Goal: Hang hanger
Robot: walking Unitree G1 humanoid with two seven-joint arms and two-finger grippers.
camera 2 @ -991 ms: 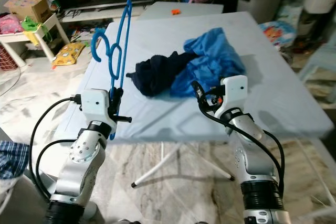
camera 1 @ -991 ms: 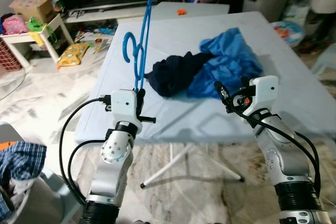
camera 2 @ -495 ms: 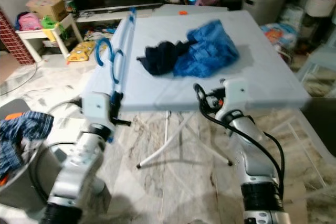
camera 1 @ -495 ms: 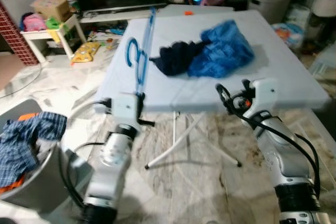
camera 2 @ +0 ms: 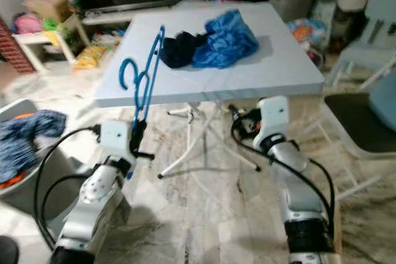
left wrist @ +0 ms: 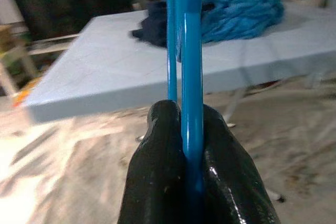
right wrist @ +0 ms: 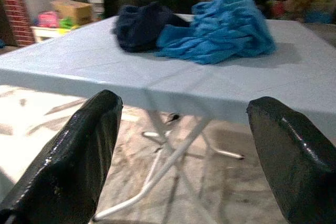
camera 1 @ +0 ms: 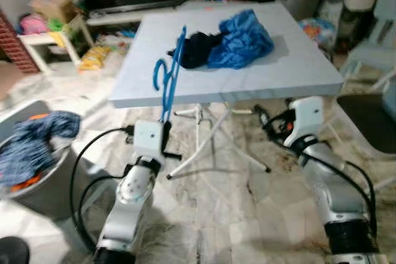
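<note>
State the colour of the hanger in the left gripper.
Bright blue hanger, clearest in the left wrist view.

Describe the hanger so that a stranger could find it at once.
Start at the pale blue folding table. Before its near left edge, the left pincer holds a bright blue plastic hanger upright. Unlike the blue and navy clothes on the table, it is thin, rigid and hooked.

The robot has backed off the table (camera 1: 291, 72).
</note>
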